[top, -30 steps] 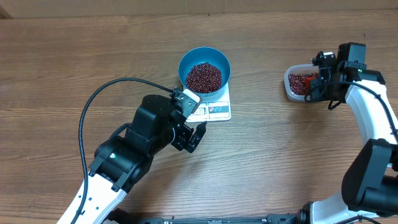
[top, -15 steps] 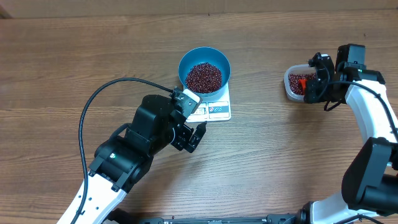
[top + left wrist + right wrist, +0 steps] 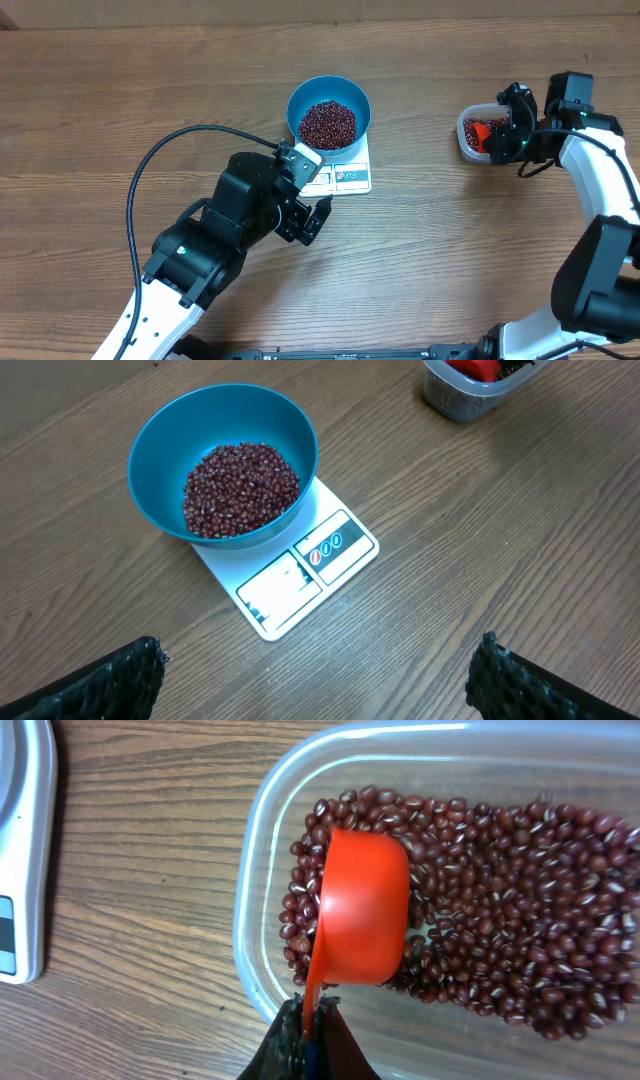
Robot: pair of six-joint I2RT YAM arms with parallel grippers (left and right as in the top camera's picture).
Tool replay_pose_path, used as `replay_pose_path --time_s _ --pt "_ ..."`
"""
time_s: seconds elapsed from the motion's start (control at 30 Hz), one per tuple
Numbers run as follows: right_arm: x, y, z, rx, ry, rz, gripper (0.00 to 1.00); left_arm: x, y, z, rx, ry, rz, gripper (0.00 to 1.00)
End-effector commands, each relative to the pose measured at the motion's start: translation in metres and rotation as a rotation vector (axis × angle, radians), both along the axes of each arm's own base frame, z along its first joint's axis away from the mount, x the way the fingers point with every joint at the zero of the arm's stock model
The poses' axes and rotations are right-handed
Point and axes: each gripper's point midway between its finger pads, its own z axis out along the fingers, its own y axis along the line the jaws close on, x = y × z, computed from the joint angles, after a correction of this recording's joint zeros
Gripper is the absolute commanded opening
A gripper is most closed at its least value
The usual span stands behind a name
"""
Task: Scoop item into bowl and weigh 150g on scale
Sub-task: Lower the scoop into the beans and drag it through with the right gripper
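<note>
Lying beyond R pincer (image 3: 308,1023): beans (image 3: 500,920)

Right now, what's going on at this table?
The right end effector is shut on the handle of an orange scoop, its cup down among the beans in the clear tub. The blue bowl, already holding beans, sits on the scale. The left end effector hangs open near the scale, holding nothing.

The beans (image 3: 240,485) are coloured dark red-brown, the bowl (image 3: 160,450) bright blue, the scale (image 3: 280,595) white, the scoop (image 3: 365,910) orange-red; the counter (image 3: 120,90) is patterned with brown wood grain.
</note>
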Motion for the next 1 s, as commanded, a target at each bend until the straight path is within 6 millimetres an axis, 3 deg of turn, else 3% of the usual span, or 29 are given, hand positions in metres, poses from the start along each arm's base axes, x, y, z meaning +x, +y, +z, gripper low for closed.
replay_pose_path --time_s 0.0,0.27,0.63,0.97 --pt "0.0 0.007 -0.008 0.091 0.014 0.005 0.04 0.0 0.0 -0.005 0.013 0.005 -0.016 0.99" --pt "-0.003 0.002 -0.008 0.123 0.022 -0.017 0.04 0.0 0.0 -0.005 0.013 0.005 -0.015 1.0" --pt "-0.005 0.004 0.008 0.305 -0.007 -0.044 0.04 0.0 0.0 -0.005 0.013 0.005 -0.015 1.0" --pt "-0.007 -0.013 0.01 0.336 -0.006 -0.114 0.04 0.0 0.0 -0.005 0.013 0.005 -0.015 0.99"
